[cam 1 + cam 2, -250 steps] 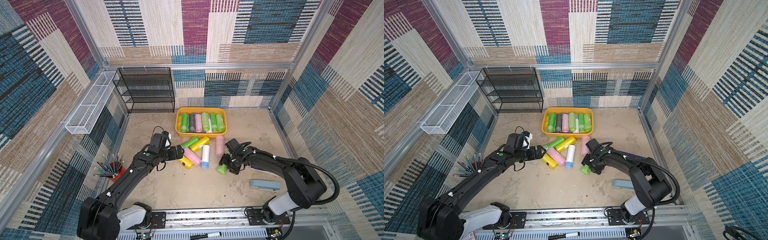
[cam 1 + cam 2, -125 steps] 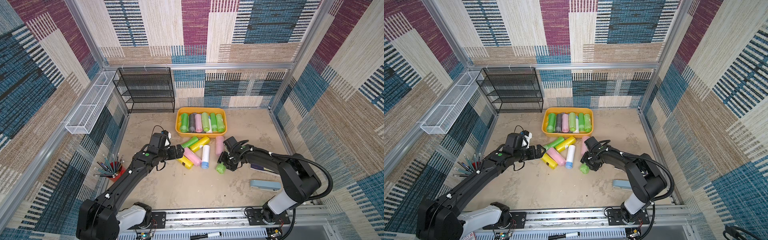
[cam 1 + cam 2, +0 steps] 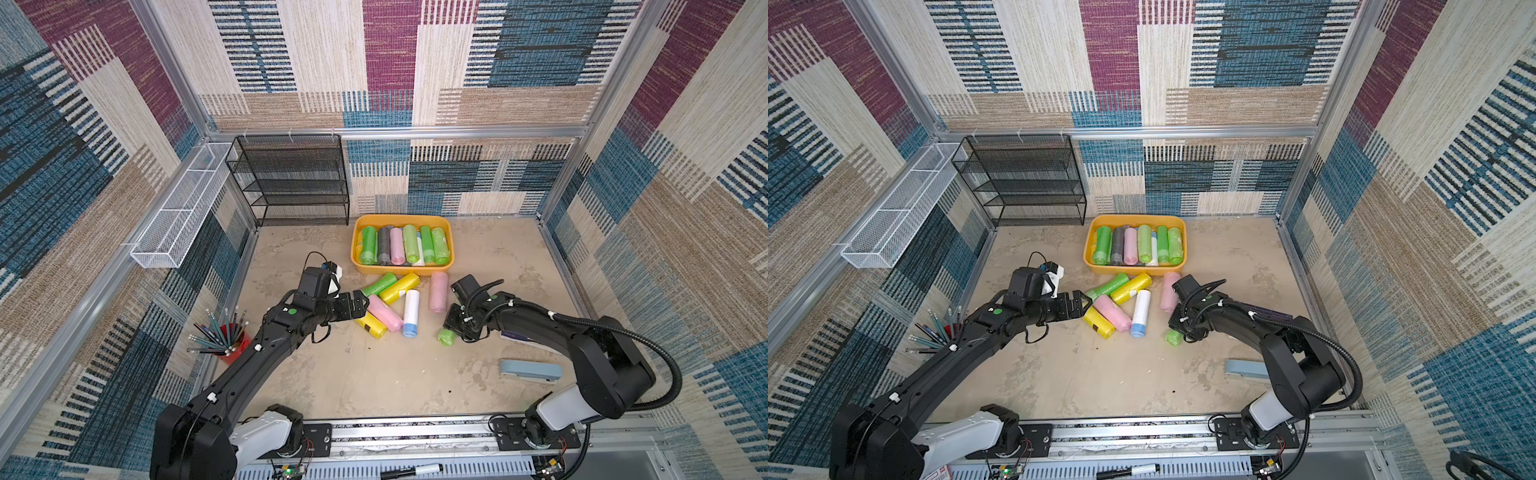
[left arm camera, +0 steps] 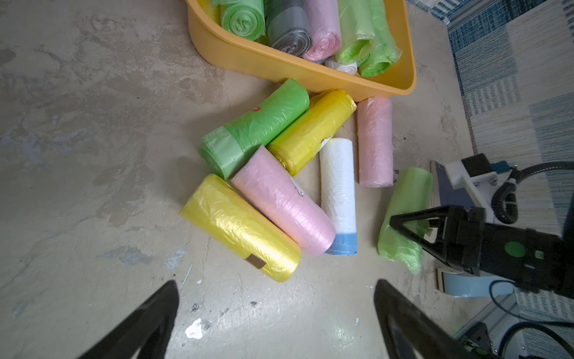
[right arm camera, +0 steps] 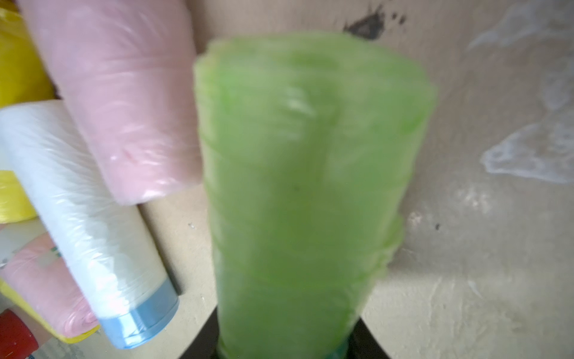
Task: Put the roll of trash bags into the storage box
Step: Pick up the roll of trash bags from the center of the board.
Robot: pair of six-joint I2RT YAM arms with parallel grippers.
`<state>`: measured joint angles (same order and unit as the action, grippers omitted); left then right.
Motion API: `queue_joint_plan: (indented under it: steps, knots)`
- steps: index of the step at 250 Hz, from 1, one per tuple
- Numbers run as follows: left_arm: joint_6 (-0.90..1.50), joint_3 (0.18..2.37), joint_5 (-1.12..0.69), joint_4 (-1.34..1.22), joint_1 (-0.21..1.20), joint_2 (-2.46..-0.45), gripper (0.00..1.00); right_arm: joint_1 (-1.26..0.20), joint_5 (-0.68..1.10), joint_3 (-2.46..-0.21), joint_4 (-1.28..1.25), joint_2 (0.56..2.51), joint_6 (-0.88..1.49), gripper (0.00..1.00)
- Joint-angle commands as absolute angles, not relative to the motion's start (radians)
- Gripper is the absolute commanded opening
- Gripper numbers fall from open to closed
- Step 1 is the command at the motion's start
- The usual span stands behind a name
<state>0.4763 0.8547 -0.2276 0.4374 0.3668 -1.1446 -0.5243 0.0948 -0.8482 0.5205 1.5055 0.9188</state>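
Right gripper [image 3: 453,328] jaws pinch the light green roll [image 3: 446,336], just right of the loose pile of rolls [image 3: 384,307] and on the near side of the storage box [image 3: 401,218]. Left gripper [image 3: 360,302] jaws are spread wide, holding nothing, at the pile's left edge.

storage box [image 3: 415,270]: orange, part-filled | green roll [image 3: 445,336]: lying outside it

Loose rolls [image 3: 384,312] before storage box [image 3: 400,270]; bare floor [image 3: 498,257] beside it.

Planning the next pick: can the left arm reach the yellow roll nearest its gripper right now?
Probably yes: the left gripper stands open beside the yellow roll, nothing on it, a pink roll alongside.
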Motion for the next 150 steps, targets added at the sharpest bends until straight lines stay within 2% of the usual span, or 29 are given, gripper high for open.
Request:
queue_joint_plan:
  steps: [1, 150]
  knots:
    - [0.496, 0.875, -0.282, 0.446, 0.367, -1.134, 0.98, -0.526, 0.118, -0.871, 0.514, 1.482, 0.856, 0.43]
    - [0.554, 0.965, -0.434, 0.477, 0.368, -1.167, 0.98, -0.526, 0.175, -1.032, 0.495, 1.371, 0.723, 0.43]
